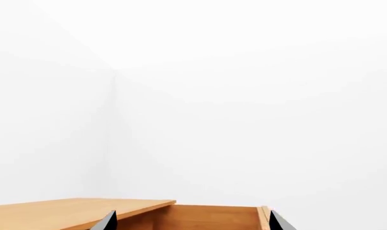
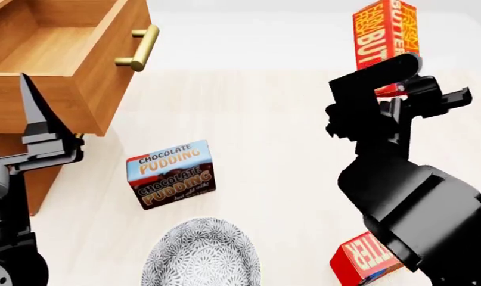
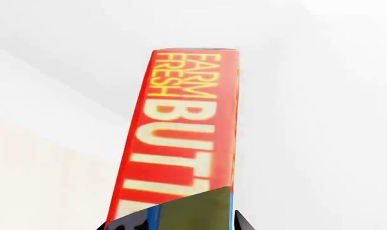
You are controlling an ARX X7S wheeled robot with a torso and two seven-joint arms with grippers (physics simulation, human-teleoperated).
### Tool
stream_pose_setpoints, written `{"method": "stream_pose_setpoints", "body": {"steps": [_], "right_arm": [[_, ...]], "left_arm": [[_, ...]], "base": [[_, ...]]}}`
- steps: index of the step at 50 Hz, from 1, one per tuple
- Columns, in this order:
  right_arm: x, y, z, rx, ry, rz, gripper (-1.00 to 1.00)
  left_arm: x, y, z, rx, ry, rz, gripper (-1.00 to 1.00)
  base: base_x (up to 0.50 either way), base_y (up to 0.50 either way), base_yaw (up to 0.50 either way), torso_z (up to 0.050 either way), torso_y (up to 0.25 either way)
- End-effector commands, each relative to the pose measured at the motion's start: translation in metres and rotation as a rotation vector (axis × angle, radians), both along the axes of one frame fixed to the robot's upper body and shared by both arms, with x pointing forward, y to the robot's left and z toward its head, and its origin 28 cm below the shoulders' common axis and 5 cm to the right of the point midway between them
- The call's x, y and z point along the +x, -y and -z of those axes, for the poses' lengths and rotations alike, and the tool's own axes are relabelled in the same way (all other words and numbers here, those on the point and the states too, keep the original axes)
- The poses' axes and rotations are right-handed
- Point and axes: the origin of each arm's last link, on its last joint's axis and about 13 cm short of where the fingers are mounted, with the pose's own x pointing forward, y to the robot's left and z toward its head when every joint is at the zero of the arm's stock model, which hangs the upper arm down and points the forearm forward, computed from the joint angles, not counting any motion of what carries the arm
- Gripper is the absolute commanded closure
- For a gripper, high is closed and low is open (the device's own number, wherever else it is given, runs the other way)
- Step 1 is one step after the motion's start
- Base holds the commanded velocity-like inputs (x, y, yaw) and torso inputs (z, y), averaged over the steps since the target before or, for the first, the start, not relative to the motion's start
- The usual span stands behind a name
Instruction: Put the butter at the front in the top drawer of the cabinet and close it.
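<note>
My right gripper point(image 2: 393, 83) is shut on a red-and-orange butter carton point(image 2: 383, 36) and holds it upright, high above the table at the right. In the right wrist view the carton point(image 3: 187, 134) fills the space between the jaws. The top drawer point(image 2: 33, 98) of the wooden cabinet point(image 2: 42, 179) stands pulled open at the far left, its brass handle point(image 2: 137, 47) facing right. My left gripper point(image 2: 35, 119) is open and empty beside the drawer's near wall. The left wrist view looks over the drawer point(image 1: 206, 218) and the cabinet top point(image 1: 72, 211).
A second identical butter carton point(image 2: 363, 259) lies at the near right, partly behind my right arm. A chocolate pudding box point(image 2: 170, 174) stands mid-table. A patterned grey bowl point(image 2: 200, 253) sits at the near edge.
</note>
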Motion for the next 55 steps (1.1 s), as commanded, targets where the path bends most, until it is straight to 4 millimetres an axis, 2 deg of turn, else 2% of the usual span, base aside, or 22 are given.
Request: {"method": "stream_pose_setpoints", "body": {"steps": [1,16,27,35,46,55], "right_arm": [[-0.011,0.011,0.017,-0.293,0.090,0.055,1.00],[-0.016,0.013,0.023,-0.463,0.165,0.097,1.00],[-0.025,0.020,0.025,-0.606,0.324,0.145,1.00],[-0.025,0.026,0.036,-0.696,0.522,0.079,1.00],[-0.018,0.020,0.058,-0.674,0.624,-0.129,1.00],[-0.011,0.017,0.068,-0.727,0.713,-0.175,1.00]], "left_arm": [[0.000,0.002,0.001,0.001,-0.004,0.006,-1.00],[-0.001,0.002,0.002,0.003,-0.008,0.008,-1.00],[-0.003,0.004,0.002,0.005,-0.010,0.009,-1.00],[-0.004,0.004,0.003,0.002,-0.020,0.014,-1.00],[-0.004,0.007,0.004,0.008,-0.029,0.016,-1.00],[-0.006,0.009,0.004,0.007,-0.033,0.026,-1.00]], "base": [[0.00,0.00,0.00,0.000,0.000],[0.00,0.00,0.00,0.000,0.001],[0.00,0.00,0.00,0.000,0.002],[0.00,0.00,0.00,0.000,0.001],[0.00,0.00,0.00,0.000,0.001],[0.00,0.00,0.00,0.002,0.001]]}}
